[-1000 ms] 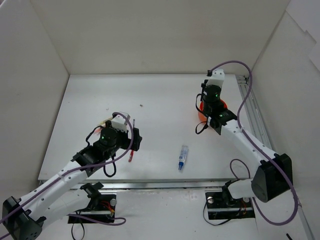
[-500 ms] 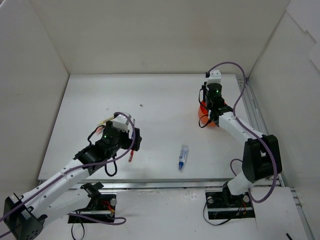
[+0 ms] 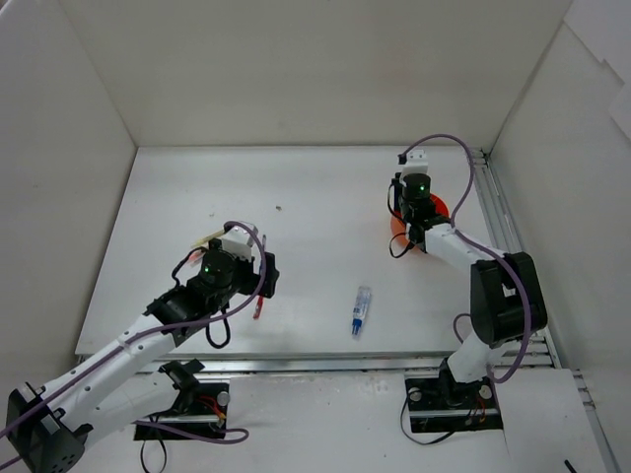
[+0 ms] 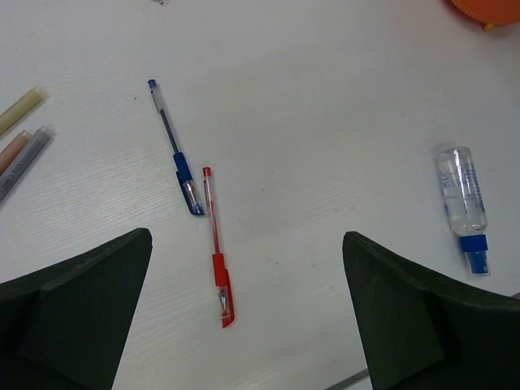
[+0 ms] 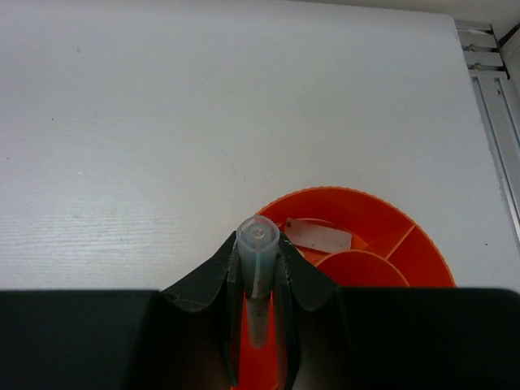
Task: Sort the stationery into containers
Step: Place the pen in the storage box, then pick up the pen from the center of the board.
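Observation:
My right gripper [image 5: 258, 280] is shut on a grey translucent marker [image 5: 257, 244], held end-on over the near rim of the orange divided cup [image 5: 370, 231]. In the top view this gripper [image 3: 412, 219] hovers over the cup [image 3: 395, 226] at the right. My left gripper [image 4: 252, 325] is open and empty above a red pen [image 4: 216, 256] and a blue pen [image 4: 173, 148]. A blue-capped clear tube [image 4: 465, 203] lies to the right, also seen in the top view [image 3: 361, 309]. Pale markers [image 4: 19, 134] lie at the left edge.
A metal rail [image 3: 498, 222] runs along the table's right side, close to the cup. White walls enclose the table on the left, back and right. A label-like strip [image 5: 317, 236] lies inside the cup.
The right arm has folded in, its elbow swinging toward the cup, and the gripper has come down over it with the marker. The left arm has barely moved.

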Available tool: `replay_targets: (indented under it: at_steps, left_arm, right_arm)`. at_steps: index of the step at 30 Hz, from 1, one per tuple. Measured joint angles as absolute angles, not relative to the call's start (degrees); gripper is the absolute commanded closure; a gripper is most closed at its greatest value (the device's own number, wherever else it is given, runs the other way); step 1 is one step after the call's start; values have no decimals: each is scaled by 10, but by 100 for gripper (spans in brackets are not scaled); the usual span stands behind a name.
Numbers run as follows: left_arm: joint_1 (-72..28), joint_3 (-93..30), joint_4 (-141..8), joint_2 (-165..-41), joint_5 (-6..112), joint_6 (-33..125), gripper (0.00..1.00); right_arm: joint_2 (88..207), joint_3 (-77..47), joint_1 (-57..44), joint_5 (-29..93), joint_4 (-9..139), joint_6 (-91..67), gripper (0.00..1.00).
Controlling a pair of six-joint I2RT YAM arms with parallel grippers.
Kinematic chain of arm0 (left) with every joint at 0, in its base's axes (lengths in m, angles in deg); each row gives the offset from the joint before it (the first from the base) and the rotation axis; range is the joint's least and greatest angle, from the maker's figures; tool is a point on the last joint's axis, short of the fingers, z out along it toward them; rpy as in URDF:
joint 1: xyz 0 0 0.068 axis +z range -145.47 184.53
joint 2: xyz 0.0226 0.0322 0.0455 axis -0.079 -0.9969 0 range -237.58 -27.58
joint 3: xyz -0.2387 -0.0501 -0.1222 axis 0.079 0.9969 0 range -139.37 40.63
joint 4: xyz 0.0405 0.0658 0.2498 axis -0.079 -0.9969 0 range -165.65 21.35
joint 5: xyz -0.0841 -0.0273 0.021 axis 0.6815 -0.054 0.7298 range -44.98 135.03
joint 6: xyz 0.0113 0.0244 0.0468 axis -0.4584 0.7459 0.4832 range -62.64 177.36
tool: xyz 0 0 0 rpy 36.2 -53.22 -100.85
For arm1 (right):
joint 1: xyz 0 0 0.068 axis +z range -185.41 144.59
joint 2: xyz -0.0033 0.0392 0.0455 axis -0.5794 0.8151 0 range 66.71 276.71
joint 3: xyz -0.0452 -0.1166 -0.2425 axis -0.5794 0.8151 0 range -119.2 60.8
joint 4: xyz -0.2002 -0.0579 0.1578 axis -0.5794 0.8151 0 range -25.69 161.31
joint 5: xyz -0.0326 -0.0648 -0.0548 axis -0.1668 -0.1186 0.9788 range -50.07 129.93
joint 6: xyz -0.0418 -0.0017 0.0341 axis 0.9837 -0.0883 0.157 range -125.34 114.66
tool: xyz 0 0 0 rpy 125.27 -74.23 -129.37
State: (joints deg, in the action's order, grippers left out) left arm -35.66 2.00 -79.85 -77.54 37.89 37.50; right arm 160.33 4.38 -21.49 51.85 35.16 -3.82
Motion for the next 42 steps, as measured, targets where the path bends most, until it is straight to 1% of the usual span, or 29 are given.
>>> replay_targets:
  at_steps: [2,3,5,7,10,14,17,20,21,25,30,36,42]
  left_arm:
    - [-357,20,-799,-768,379,375,0]
    - [-357,20,-800,-764,379,375,0]
    - [-357,20,-800,-757,379,375,0]
    - [-357,20,-800,-754,379,375,0]
    - [-357,20,-805,-755,379,373,0]
    - [-357,17,-824,-758,379,364,0]
    - [-357,12,-836,-763,379,354,0]
    - [-357,10,-850,-764,379,339,0]
    - [-357,10,-856,-763,379,332,0]
    - [-357,10,-882,-764,379,296,0]
    - [-357,14,-912,-785,392,238,0]
    - [-357,75,-903,-819,428,207,0]
    - [-357,72,-876,-899,433,207,1]
  right_arm:
    - [1609,50,-215,518,350,-40,89]
    - [1610,51,-215,517,350,-40,88]
    - [1610,53,-215,514,346,-42,84]
    - [1610,54,-215,511,341,-51,69]
    - [1603,65,-215,507,336,-60,55]
    - [1575,85,-215,496,337,-70,48]
    - [1542,95,-215,484,336,-75,38]
    - [1494,112,-213,462,336,-79,21]
    - [1475,117,-209,458,337,-80,2]
    - [1410,124,-181,448,354,-75,2]
    - [1362,131,-142,434,385,-90,2]
    - [1352,141,-114,420,438,-116,2]
    - [1350,145,-90,414,476,-135,2]
